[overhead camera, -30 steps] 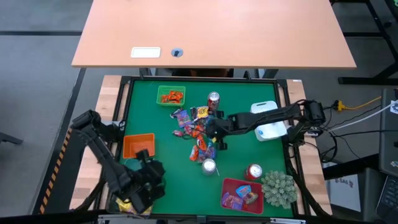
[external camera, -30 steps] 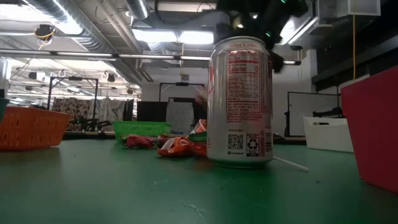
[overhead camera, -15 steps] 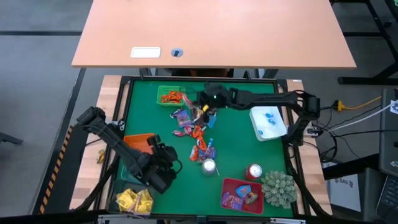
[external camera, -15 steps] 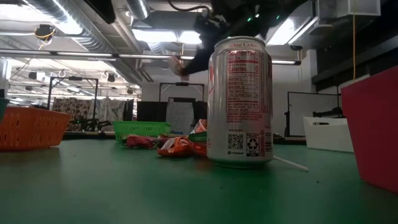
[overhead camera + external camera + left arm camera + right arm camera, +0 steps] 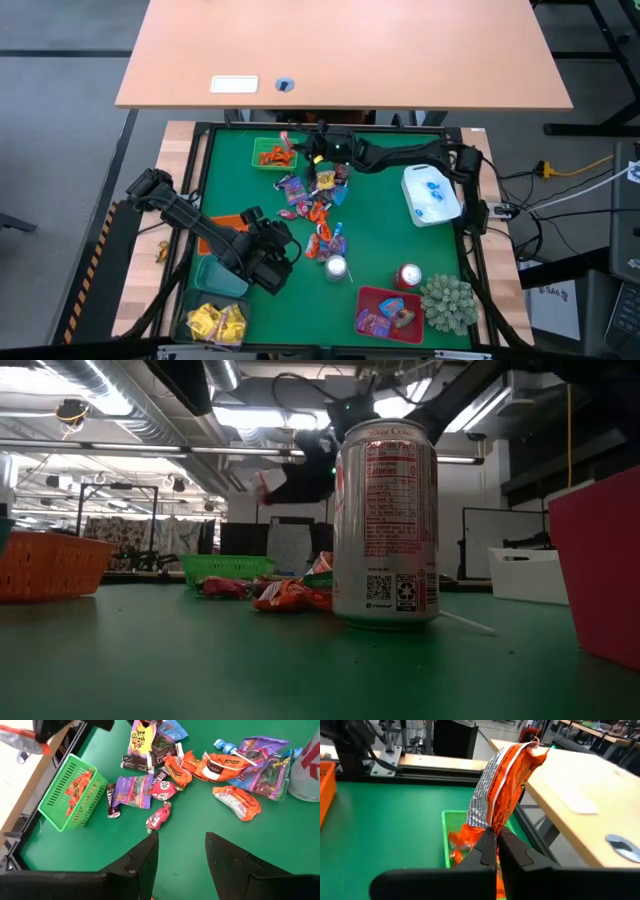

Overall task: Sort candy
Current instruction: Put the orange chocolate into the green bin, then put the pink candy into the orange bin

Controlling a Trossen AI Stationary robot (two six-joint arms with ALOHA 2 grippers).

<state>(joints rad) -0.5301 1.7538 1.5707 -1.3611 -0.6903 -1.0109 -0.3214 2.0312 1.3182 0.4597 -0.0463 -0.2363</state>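
The green mat [image 5: 380, 250] fills the work table, with a bare wooden desk [image 5: 340, 50] beyond its far edge and a lit workshop behind. I have an orange packet [image 5: 505, 785] pinched by its lower end in the right gripper [image 5: 496, 840]; it stands upright, long axis vertical, its crimped top free above the closed fingers. The green basket [image 5: 451, 837] sits on the mat directly beyond and below those fingers, already holding orange packets [image 5: 275, 155], so I judge this drop needs only a short reach forward and down toward the far-left corner. From overhead the right gripper [image 5: 300, 148] hangs just beside the green basket [image 5: 274, 154], high above the mat.

The loose candy pile [image 5: 318, 205] lies mid-mat, between two drink cans [image 5: 336, 267]. My left gripper [image 5: 181, 851] hovers near it, fingers apart and empty, the closest red sweet [image 5: 159, 818] just ahead of the tips. The left arm is nearer the pile; the right is nearer the basket.
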